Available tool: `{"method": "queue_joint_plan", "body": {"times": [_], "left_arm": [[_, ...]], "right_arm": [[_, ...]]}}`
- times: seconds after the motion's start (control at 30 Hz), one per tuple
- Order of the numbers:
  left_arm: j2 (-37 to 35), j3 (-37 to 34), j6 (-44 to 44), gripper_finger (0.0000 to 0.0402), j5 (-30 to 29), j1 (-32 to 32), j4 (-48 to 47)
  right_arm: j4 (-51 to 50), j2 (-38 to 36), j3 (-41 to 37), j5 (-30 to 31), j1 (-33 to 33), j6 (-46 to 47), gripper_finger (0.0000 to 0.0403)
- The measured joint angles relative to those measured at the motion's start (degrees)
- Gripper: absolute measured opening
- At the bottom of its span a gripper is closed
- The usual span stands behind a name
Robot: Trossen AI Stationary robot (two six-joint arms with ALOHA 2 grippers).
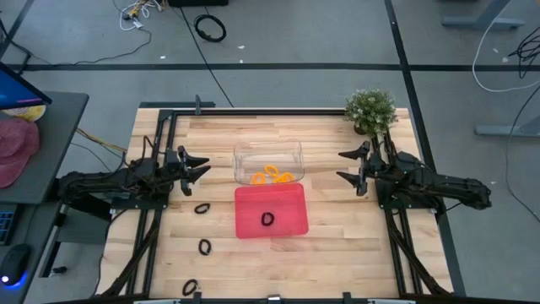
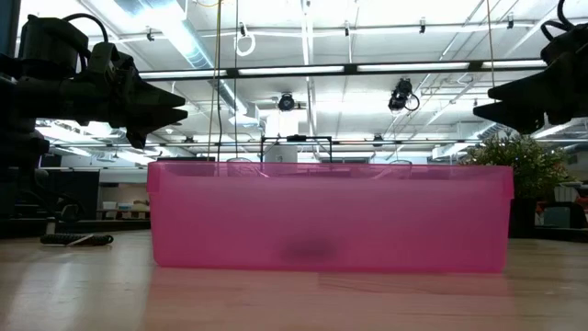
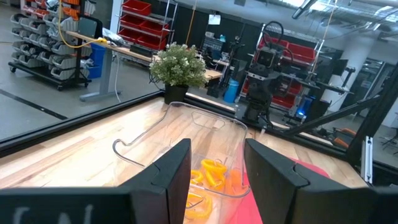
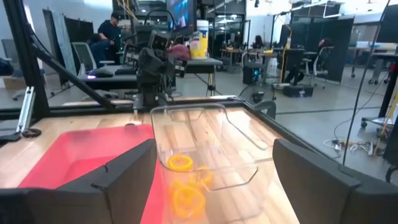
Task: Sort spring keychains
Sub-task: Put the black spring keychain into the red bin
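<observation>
Blurring behind red tray [image 2: 331, 216] wall: dark keychain [image 2: 308, 248], shape unclear.

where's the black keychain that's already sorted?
High view: one black keychain lies inside the red tray, mid-table, just in front of the clear bin.

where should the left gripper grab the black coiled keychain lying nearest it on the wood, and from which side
Come straight down from above. The small black coiled-cord keychain lies flat on the wooden table, a low loop with nothing to pinch from the side. Probably best to straddle one side of the ring, one finger inside the loop and one outside. The left gripper is open and empty, just beyond it.
</observation>
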Motion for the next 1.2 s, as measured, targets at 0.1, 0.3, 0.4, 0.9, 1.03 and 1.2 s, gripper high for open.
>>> {"method": "queue_joint_plan", "body": {"times": [0.1,0.3,0.4,0.9,1.03,1.2], "left_arm": [[0.0,0.0,0.0,0.0154,0.0,0.0,0.0],[0.0,0.0,0.0,0.0154,0.0,0.0,0.0],[0.0,0.0,0.0,0.0154,0.0,0.0,0.0],[0.0,0.0,-8.7,0.0154,0.0,0.0,0.0],[0.0,0.0,-8.9,0.0154,0.0,0.0,0.0],[0.0,0.0,-9.3,0.0154,0.0,0.0,0.3]], "right_arm": [[-0.2,0.2,0.0,0.0,0.0,0.0,0.0324],[-0.2,1.0,0.0,0.0,0.0,0.0,0.0324],[-0.2,1.0,0.0,0.0,0.0,0.0,0.0324],[-0.2,1.0,0.0,0.0,0.0,-0.1,0.0324],[-0.2,1.0,0.0,0.0,0.0,-0.1,0.0324],[-0.2,1.0,0.0,0.0,0.0,-0.1,0.0324]]}}
